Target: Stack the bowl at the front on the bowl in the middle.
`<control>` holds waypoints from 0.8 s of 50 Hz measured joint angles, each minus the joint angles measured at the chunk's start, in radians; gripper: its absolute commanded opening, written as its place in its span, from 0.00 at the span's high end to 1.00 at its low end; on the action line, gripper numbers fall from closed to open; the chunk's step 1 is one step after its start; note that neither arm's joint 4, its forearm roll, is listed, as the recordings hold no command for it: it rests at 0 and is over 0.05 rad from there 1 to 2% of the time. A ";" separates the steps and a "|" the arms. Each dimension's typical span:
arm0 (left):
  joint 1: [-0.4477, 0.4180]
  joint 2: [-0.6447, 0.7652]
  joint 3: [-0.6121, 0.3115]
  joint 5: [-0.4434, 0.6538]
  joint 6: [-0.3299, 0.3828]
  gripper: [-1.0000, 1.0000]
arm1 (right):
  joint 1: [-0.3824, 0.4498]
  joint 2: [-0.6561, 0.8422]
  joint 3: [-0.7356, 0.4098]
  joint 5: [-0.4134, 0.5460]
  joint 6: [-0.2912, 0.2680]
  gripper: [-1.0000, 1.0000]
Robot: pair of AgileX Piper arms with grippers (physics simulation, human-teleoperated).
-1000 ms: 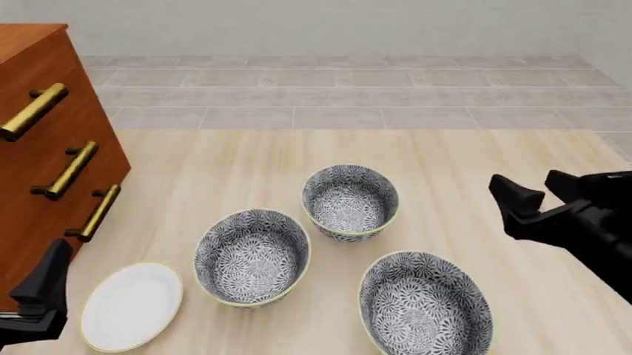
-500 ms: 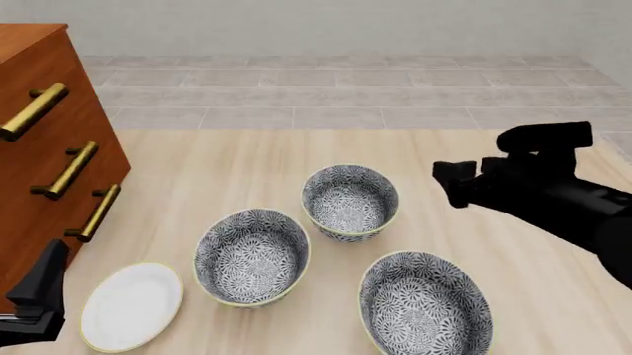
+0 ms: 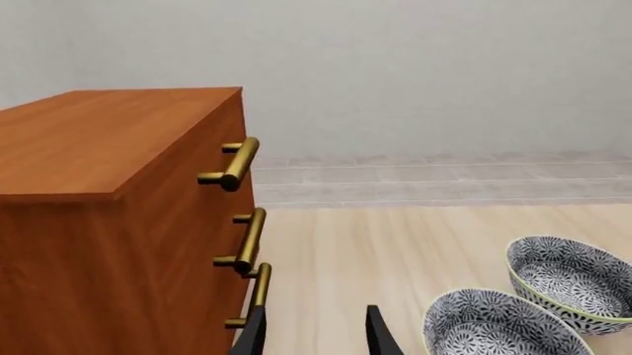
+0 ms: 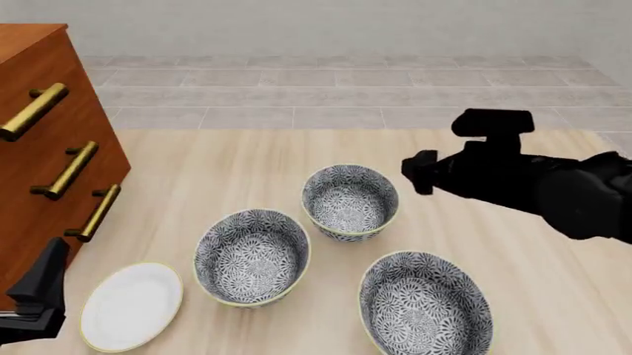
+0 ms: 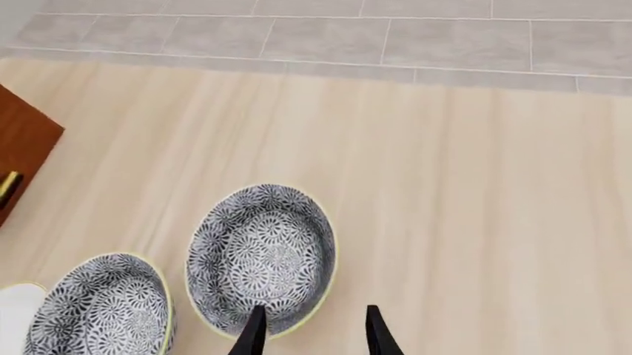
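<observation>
Three patterned bowls are sitting on the bench (image 4: pixel 247 155): front bowl (image 4: pixel 425 305) nearest, middle bowl (image 4: pixel 251 256) left of it. Right fingers (image 5: pixel 265 333) are hovering released above the far bowl (image 4: pixel 350 201); left fingers (image 3: pixel 380 334) released, empty.

Simulated home: wooden dresser (image 4: pixel 44 148), tiled floor (image 4: pixel 336 89).

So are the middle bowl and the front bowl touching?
Apart. The front view shows bare table between the middle bowl and the front bowl.
</observation>
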 measured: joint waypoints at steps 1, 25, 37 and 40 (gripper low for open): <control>0.000 0.001 0.000 0.000 0.000 0.00 | 0.000 0.009 -0.006 0.001 0.002 0.00; 0.002 0.025 0.002 -0.020 -0.004 0.00 | 0.012 0.225 -0.113 -0.022 0.036 0.00; 0.003 0.037 0.002 -0.031 -0.006 0.00 | 0.007 0.306 -0.141 -0.047 0.038 0.00; 0.004 0.039 0.002 -0.033 -0.006 0.00 | 0.007 0.325 -0.145 -0.054 0.038 0.00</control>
